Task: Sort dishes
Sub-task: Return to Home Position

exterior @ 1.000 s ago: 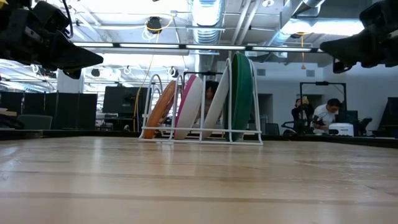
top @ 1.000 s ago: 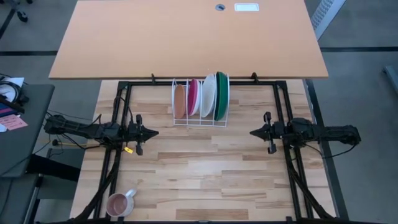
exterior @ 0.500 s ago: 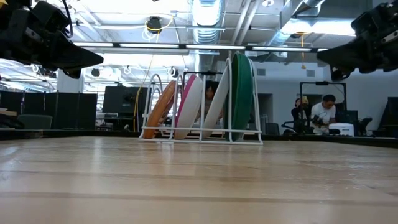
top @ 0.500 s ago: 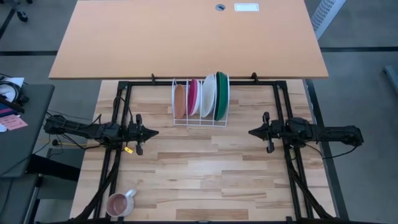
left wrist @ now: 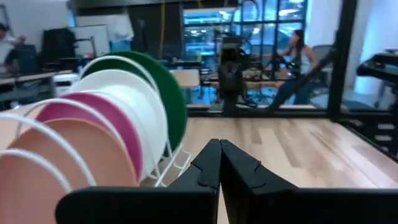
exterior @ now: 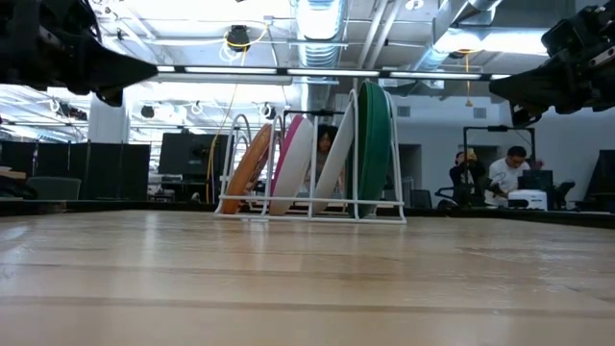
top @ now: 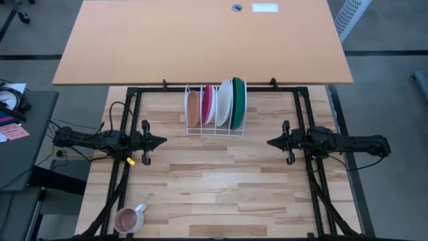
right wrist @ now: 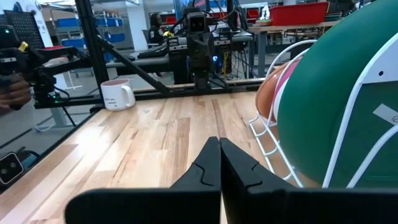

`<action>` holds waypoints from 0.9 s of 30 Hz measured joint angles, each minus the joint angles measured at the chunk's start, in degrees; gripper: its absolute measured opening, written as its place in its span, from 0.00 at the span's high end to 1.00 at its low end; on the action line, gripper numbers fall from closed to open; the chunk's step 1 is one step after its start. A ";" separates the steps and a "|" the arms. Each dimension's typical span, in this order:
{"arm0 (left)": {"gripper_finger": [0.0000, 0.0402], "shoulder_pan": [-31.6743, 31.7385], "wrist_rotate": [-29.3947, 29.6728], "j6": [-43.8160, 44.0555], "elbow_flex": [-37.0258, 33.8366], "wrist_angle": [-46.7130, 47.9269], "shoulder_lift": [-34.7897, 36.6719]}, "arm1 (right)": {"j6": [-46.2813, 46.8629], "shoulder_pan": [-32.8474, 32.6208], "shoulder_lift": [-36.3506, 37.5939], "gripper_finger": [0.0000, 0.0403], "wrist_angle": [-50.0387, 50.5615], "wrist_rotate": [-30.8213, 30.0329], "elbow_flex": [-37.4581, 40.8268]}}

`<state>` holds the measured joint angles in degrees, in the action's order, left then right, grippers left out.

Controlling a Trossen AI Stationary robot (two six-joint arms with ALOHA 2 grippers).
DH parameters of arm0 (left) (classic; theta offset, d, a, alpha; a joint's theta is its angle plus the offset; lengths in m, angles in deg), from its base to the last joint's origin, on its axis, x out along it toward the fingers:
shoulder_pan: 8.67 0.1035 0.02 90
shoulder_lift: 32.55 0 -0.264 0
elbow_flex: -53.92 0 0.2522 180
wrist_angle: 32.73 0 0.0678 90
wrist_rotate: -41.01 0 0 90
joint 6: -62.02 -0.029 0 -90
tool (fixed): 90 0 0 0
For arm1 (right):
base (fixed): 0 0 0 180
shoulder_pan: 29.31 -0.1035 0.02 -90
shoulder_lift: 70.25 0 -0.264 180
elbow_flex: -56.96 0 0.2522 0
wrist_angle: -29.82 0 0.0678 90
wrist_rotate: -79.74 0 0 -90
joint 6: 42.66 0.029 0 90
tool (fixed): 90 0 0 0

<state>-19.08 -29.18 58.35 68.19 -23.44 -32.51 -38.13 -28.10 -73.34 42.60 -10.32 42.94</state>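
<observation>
Pale wooden table [top: 221,187] carries a white wire rack [top: 214,132] at its far edge. Four plates stand on edge in it, side by side: the orange-brown plate [top: 193,109], pink plate [top: 208,105], white plate [top: 223,104] and dark green plate [top: 239,104]. Sorting looks finished, with no plate lying loose. The left gripper [top: 160,141] and right gripper [top: 271,142] point inward from the sides, well apart from the rack. Each has its fingers pressed together on nothing. Probably only parking the arms remains. A small white mug [top: 128,219] stands near the front left corner.
</observation>
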 joint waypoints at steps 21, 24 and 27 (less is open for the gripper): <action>1.00 13.14 -14.45 2.21 0.00 2.16 -0.73 | 0.00 0.00 0.02 1.00 0.07 0.00 0.00; 1.00 13.15 -14.84 2.64 0.00 2.21 -0.73 | 0.01 0.00 0.04 1.00 0.08 0.00 0.00; 1.00 13.05 -13.70 4.23 0.00 2.09 -0.73 | 0.00 0.00 0.02 1.00 0.09 0.00 0.00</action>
<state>-6.03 -42.88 62.57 68.19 -21.35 -33.24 -38.13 -28.10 -73.32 42.69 -10.32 42.94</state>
